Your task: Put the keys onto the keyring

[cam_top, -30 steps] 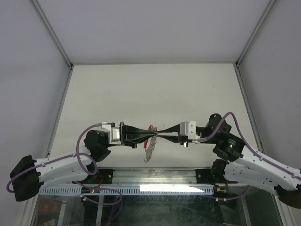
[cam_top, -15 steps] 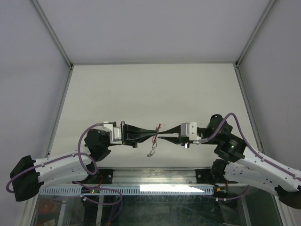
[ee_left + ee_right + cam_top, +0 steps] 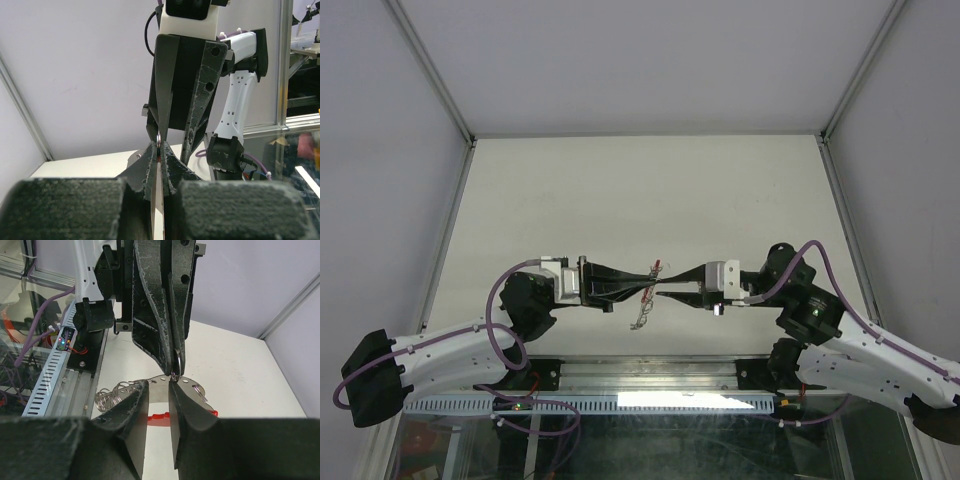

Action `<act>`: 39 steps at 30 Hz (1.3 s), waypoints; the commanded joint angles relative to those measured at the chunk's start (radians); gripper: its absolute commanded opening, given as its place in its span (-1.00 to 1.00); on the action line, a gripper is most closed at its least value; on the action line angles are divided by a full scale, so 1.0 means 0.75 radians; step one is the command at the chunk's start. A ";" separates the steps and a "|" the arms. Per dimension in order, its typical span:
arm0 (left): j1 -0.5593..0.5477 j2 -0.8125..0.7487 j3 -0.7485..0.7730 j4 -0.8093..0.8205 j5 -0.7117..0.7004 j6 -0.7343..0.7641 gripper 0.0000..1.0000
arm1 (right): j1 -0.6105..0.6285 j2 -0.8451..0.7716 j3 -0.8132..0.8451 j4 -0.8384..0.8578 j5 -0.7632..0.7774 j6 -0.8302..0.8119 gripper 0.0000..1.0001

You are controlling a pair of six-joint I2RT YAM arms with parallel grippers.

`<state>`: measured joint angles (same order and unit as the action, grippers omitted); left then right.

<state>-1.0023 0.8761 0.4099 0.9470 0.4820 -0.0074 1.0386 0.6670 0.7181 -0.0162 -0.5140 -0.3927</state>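
Note:
The keyring (image 3: 643, 312) hangs in the air between the two arms, its red tab (image 3: 656, 267) up and its chain down. My left gripper (image 3: 648, 290) is shut on the keyring's thin metal ring (image 3: 159, 141); the ring stands edge-on at the tips of that left gripper (image 3: 159, 151). My right gripper (image 3: 663, 290) faces it tip to tip. In the right wrist view my right gripper (image 3: 159, 385) has its jaws a little apart, just below the ring (image 3: 176, 365). Behind the gap lie a silvery plate (image 3: 160, 395) with holes and the red tab (image 3: 159, 418). The keys are out of view.
The white table (image 3: 640, 200) runs back to the side walls and their metal posts. The metal rail (image 3: 650, 375) that carries both arm bases lies at the near edge. The chain's loops (image 3: 111, 396) dangle to the left of my right fingers.
The keyring has swung: its chain hangs shorter and its red tab has moved right. My right jaws have parted a little. The left gripper stays shut on the ring.

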 commanded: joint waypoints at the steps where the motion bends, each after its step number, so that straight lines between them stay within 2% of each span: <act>1: -0.013 -0.002 0.055 0.003 0.040 0.018 -1.00 | 0.007 -0.015 0.061 0.069 0.044 -0.008 -0.49; 10: -0.014 0.006 0.060 -0.002 0.047 0.020 -1.00 | 0.006 -0.024 0.062 0.054 0.087 -0.016 -0.48; 23: -0.013 0.027 0.068 -0.023 0.052 0.030 -1.00 | 0.006 -0.020 0.069 0.069 0.038 -0.008 -0.71; 39: -0.013 0.041 0.070 -0.057 0.045 0.055 -1.00 | 0.006 -0.027 0.061 0.080 0.042 -0.008 -0.74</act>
<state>-1.0027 0.8948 0.4274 0.9211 0.5056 0.0154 1.0378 0.6579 0.7181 -0.0212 -0.4679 -0.3988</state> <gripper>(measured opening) 0.008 0.132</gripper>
